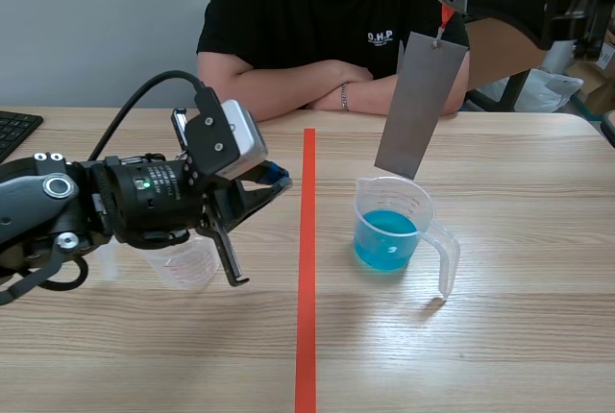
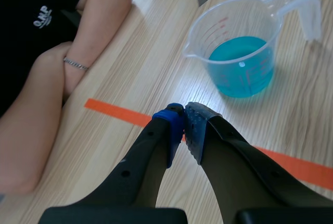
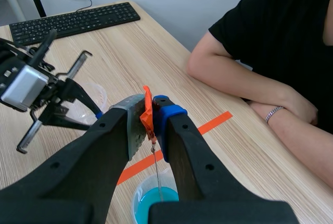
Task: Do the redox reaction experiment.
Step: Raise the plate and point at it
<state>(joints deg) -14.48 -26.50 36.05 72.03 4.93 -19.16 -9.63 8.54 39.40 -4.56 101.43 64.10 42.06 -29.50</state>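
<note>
Overhead, right fingers (image 3: 169,120): pinching orange tag (image 3: 148,110)
Left fingers (image 2: 174,127): pressed together on nothing, low over counter (image 1: 500,355)
Metal plate (image 1: 420,106): hanging tilted from tag, lower edge just above measuring cup (image 2: 205,36)
Blue liquid (image 1: 386,238): inside that cup

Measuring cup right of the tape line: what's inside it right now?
Blue liquid fills the lower part of the measuring cup. The metal plate hangs over it, not dipped; its clearance above the far rim cannot be judged.
</note>
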